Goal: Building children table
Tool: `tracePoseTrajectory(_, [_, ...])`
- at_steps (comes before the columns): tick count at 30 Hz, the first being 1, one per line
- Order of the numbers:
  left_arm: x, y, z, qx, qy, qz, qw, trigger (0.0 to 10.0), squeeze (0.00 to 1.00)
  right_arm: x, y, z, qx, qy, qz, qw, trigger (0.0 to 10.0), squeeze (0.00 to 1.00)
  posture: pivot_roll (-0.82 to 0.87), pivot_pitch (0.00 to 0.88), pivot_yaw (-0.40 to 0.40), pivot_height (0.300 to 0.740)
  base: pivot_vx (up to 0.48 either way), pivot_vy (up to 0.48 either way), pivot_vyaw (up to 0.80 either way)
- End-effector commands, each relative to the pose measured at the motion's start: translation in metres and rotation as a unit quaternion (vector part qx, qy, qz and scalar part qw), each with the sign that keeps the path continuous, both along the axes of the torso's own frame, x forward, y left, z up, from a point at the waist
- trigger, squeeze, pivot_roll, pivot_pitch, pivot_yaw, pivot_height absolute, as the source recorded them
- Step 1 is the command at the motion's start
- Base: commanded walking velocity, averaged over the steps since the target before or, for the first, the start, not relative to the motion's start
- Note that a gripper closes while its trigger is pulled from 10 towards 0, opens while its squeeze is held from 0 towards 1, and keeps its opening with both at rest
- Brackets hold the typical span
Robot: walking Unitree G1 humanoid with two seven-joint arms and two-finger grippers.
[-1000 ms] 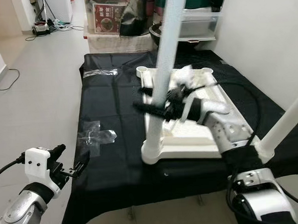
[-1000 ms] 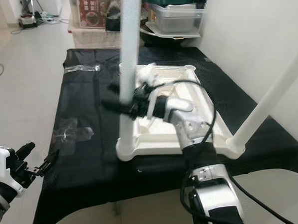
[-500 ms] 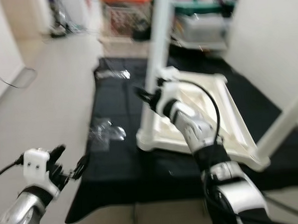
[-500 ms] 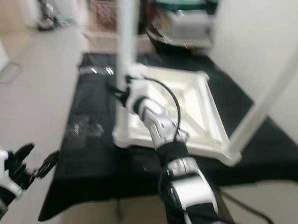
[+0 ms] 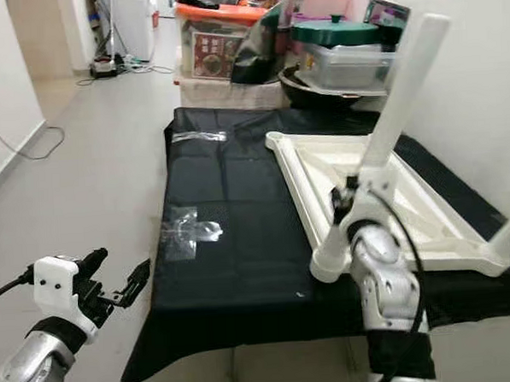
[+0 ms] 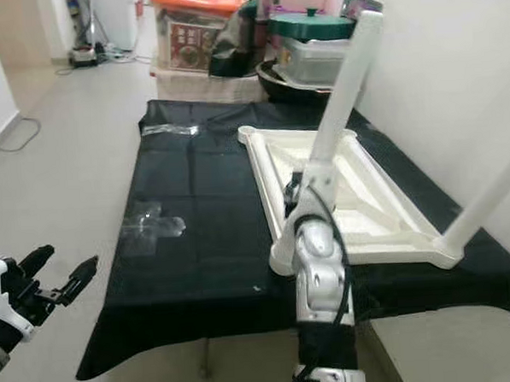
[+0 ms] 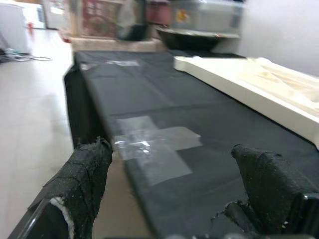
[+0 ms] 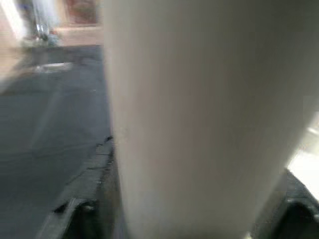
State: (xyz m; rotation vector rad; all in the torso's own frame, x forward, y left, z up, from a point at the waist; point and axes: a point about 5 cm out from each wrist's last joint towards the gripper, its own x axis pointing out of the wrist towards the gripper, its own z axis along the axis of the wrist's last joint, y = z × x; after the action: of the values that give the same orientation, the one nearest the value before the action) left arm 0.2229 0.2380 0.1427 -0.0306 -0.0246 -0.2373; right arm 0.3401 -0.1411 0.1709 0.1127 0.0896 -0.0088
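Two fingers of my right gripper [image 5: 343, 205] close around the near leg [image 5: 381, 150], low on it, just above the corner of the upturned tabletop [image 5: 428, 233]. That tabletop lies on the black cloth [image 5: 232, 243] at my 1 o'clock. My left gripper [image 5: 123, 288] hangs spread and empty off the cloth's edge at 10 o'clock.

Support: a low platform draped in a black cloth [image 5: 241, 243], standing on a pale tiled floor [image 5: 91, 165].
On the cloth, right side: a white tabletop [image 5: 384, 206] lying upside down, legs sticking up.
On the cloth, left side: a clear tape cross [image 5: 189, 233].
On the cloth, far end: a strip of clear tape [image 5: 198, 137].
Cloth edge: hangs over the near side.
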Motion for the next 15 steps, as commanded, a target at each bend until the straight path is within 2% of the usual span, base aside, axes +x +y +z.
tracePoseTrajectory(1, [0.001,-0.002,-0.002,0.0,0.008,-0.008,1.0,10.0,0.0,0.008,0.008,0.021,0.023,-0.047,0.046,0.998,10.0,1.0,0.07,0.0,-0.1,0.74,0.0,0.0,0.0])
tracePoseTrajectory(3, [0.001,-0.002,-0.002,0.0,0.008,-0.008,1.0,10.0,0.0,0.008,0.008,0.021,0.023,-0.047,0.046,0.998,10.0,1.0,0.07,0.0,-0.1,0.74,0.0,0.0,0.0])
tracePoseTrajectory(4, [0.002,-0.002,-0.002,0.0,0.007,-0.007,1.0,10.0,0.0,0.014,0.014,0.039,0.043,-0.082,0.104,0.99,10.0,0.0,0.07,0.0,-0.101,0.74,0.0,0.0,0.0])
tracePoseTrajectory(5, [0.002,-0.002,-0.002,-0.001,0.007,-0.006,1.0,10.0,0.0,0.017,0.016,0.065,0.057,-0.132,0.197,0.97,10.0,0.0,0.08,0.0,-0.111,0.74,0.0,0.0,0.0])
tracePoseTrajectory(6, [0.002,-0.002,-0.002,-0.001,0.007,-0.006,1.0,10.0,0.0,0.017,0.016,0.065,0.057,-0.132,0.197,0.97,10.0,0.0,0.08,0.0,-0.111,0.74,0.0,0.0,0.0])
tracePoseTrajectory(7, [0.004,-0.002,-0.002,-0.002,0.006,-0.004,1.0,10.0,0.0,0.017,0.017,0.099,0.032,-0.195,0.333,0.922,10.0,0.0,0.08,0.0,-0.112,0.74,0.0,0.0,0.0])
tracePoseTrajectory(8, [0.004,-0.002,-0.002,-0.003,0.005,-0.004,1.0,10.0,0.0,0.016,0.018,0.1,0.01,-0.191,0.393,0.899,10.0,0.0,0.09,0.0,-0.117,0.74,0.0,0.0,0.0])
tracePoseTrajectory(9, [0.004,-0.002,-0.002,-0.003,0.005,-0.004,1.0,10.0,0.0,0.016,0.018,0.1,0.01,-0.191,0.393,0.899,10.0,0.0,0.09,0.0,-0.117,0.74,0.0,0.0,0.0])
tracePoseTrajectory(10, [0.005,-0.002,-0.002,-0.003,0.005,-0.004,1.0,10.0,0.0,0.016,0.019,0.097,-0.003,-0.182,0.425,0.887,10.0,0.0,0.09,0.0,-0.119,0.74,0.0,0.0,0.0])
tracePoseTrajectory(11, [0.005,-0.002,-0.002,-0.003,0.005,-0.004,1.0,10.0,0.0,0.016,0.019,0.097,-0.003,-0.182,0.425,0.887,10.0,0.0,0.09,0.0,-0.119,0.74,0.0,0.0,0.0])
tracePoseTrajectory(12, [0.005,-0.002,-0.002,-0.003,0.005,-0.005,1.0,10.0,0.0,0.017,0.023,0.091,-0.013,-0.166,0.462,0.871,10.0,0.0,0.09,0.0,-0.12,0.74,0.0,0.0,0.0])
tracePoseTrajectory(14, [0.006,-0.003,-0.003,-0.003,0.005,-0.005,1.0,10.0,0.0,0.001,0.042,0.076,-0.033,-0.138,0.577,0.805,10.0,0.0,0.11,0.0,-0.131,0.74,0.0,0.0,0.0])
tracePoseTrajectory(15, [0.006,-0.003,-0.003,-0.003,0.005,-0.005,1.0,10.0,0.0,0.001,0.042,0.076,-0.033,-0.138,0.577,0.805,10.0,0.0,0.11,0.0,-0.131,0.74,0.0,0.0,0.0])
